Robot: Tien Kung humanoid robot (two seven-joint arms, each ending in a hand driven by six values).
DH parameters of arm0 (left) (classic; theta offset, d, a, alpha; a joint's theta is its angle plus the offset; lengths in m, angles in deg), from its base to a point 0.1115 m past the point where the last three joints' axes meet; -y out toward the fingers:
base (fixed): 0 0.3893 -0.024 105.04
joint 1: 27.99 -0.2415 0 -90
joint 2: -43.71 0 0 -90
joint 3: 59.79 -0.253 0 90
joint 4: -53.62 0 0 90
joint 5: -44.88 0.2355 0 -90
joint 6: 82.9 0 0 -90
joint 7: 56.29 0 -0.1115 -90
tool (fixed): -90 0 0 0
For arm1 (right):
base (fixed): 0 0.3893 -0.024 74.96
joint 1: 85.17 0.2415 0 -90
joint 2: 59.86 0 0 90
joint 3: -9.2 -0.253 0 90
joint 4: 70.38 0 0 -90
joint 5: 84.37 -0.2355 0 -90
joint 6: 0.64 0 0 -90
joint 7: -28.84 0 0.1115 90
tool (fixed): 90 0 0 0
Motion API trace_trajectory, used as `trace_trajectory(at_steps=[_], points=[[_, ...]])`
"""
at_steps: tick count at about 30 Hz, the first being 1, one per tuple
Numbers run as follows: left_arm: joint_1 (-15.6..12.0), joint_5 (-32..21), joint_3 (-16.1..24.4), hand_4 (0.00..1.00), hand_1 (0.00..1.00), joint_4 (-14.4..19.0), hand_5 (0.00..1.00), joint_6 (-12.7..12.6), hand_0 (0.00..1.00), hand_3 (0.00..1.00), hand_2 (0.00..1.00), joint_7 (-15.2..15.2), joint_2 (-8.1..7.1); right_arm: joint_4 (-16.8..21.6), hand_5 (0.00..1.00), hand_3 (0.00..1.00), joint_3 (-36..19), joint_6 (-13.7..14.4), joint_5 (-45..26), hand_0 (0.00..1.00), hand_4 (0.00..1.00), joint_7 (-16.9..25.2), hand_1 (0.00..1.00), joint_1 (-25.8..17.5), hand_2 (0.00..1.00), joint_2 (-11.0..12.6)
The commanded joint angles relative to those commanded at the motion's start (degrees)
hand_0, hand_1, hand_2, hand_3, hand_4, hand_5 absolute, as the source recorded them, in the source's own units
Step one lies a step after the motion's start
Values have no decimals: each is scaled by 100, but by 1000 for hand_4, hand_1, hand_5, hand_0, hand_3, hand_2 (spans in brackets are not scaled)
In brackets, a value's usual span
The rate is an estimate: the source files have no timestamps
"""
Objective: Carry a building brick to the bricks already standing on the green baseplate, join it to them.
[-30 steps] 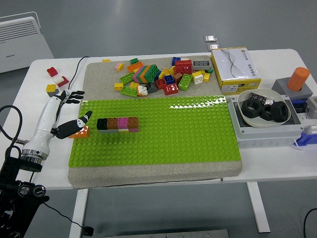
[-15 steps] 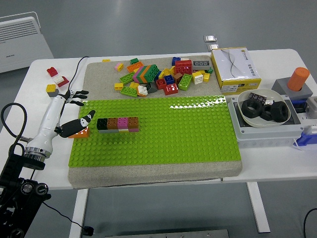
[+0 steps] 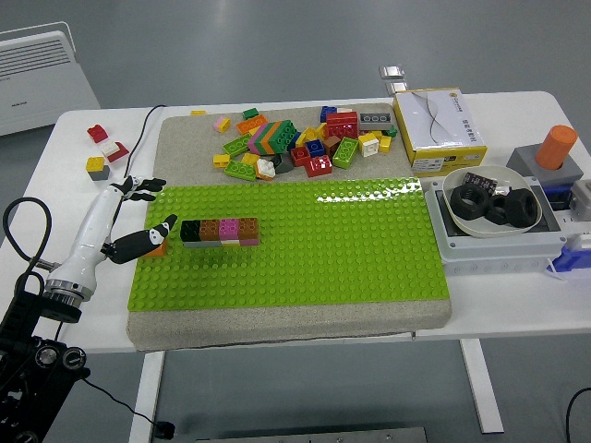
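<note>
Now we see the left hand at the baseplate's left edge, thumb and fingers spread open, the thumb over an orange brick — just left of the black end of the row, apparently not joined. Loose bricks lie behind the plate.

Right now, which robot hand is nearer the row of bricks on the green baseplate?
Left. The left robot hand sits at the baseplate's left edge, open, its thumb over an orange brick just left of the row. The right robot hand is not in view.
</note>
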Motion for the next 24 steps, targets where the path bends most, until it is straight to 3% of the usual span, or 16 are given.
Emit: trace_trajectory(at_steps=[12,19,20,21,24], points=[[-59,29,-188,750,648,-48,170,25,711,666,702,18,-14,0,998,732,782,74,-1013,674,718,-114,632,-201,694,0],[-65,93,-167,751,677,-62,171,-1,726,667,750,27,-74,0,998,743,827,93,-1262,675,732,-135,640,-256,701,0],[-64,97,-171,751,677,-56,171,-4,726,667,750,24,-81,0,998,743,950,128,-1400,675,732,-136,640,-265,701,0],[-61,100,-177,749,737,-49,170,-6,754,667,774,18,-82,0,998,860,1125,188,-1581,707,823,-145,733,-274,833,0],[-60,103,-195,749,737,-34,170,-6,754,667,774,0,-58,0,998,860,1797,464,-2253,707,823,-137,733,-316,833,18]])
